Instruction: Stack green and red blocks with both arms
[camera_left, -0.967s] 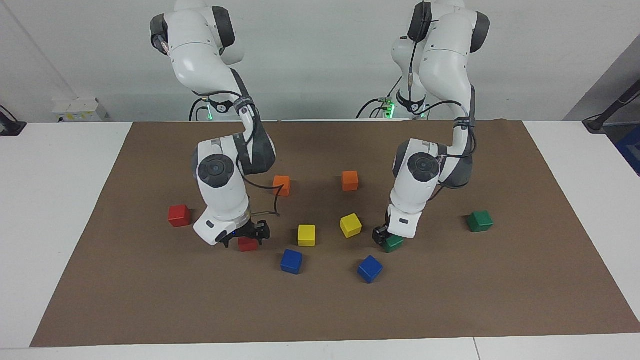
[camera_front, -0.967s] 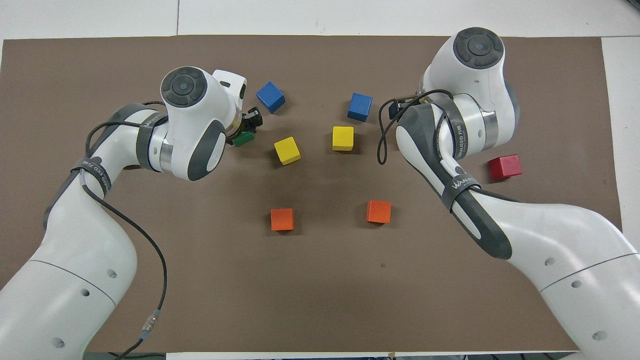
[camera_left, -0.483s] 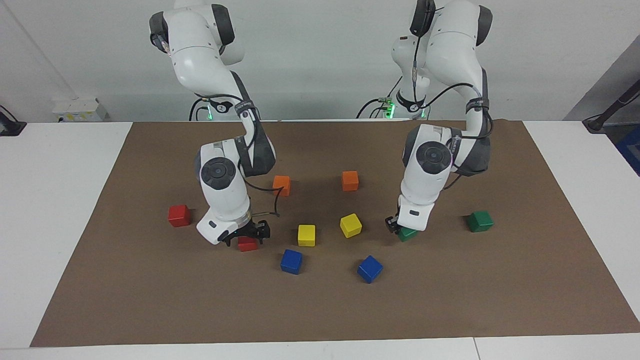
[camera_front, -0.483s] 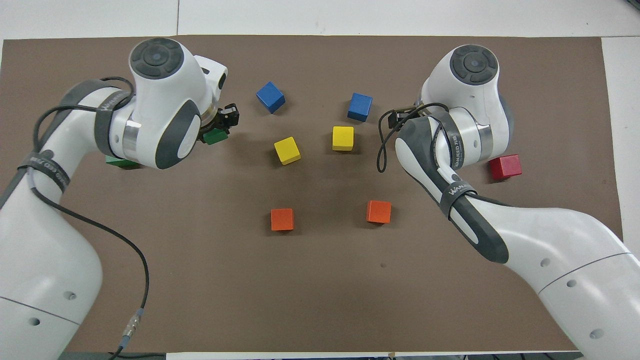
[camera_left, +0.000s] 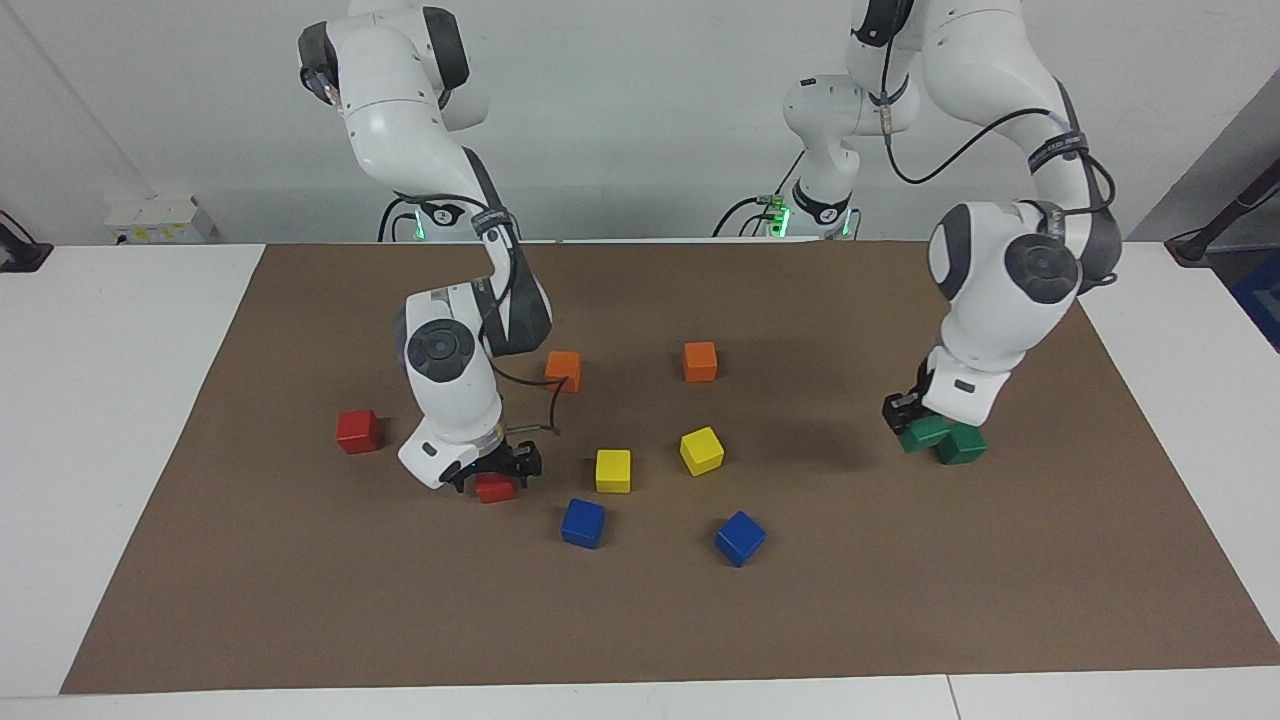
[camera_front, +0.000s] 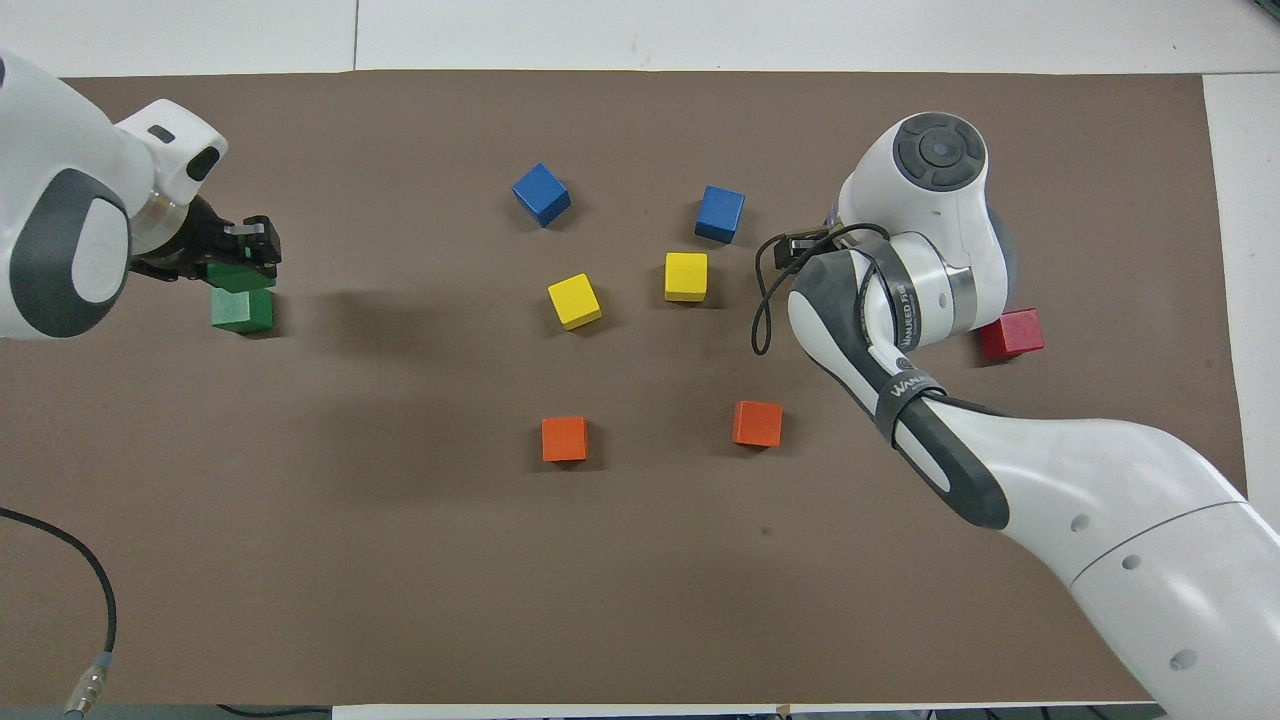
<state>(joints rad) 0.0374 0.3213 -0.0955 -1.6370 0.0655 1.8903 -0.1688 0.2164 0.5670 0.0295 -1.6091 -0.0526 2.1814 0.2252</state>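
While overhead hides it, right pincer (camera_left: 495, 478) hovers open over red block (camera_left: 495, 489); left pincer (camera_left: 918, 420) grips green block (camera_left: 924, 433).

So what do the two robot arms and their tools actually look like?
Both arms are glossy white, rounded and jointed, with dark grey joint caps and loose black cables strapped on by dark lettered bands. The left tool and right tool are small, black and two-fingered. Green lights glow at both bases.
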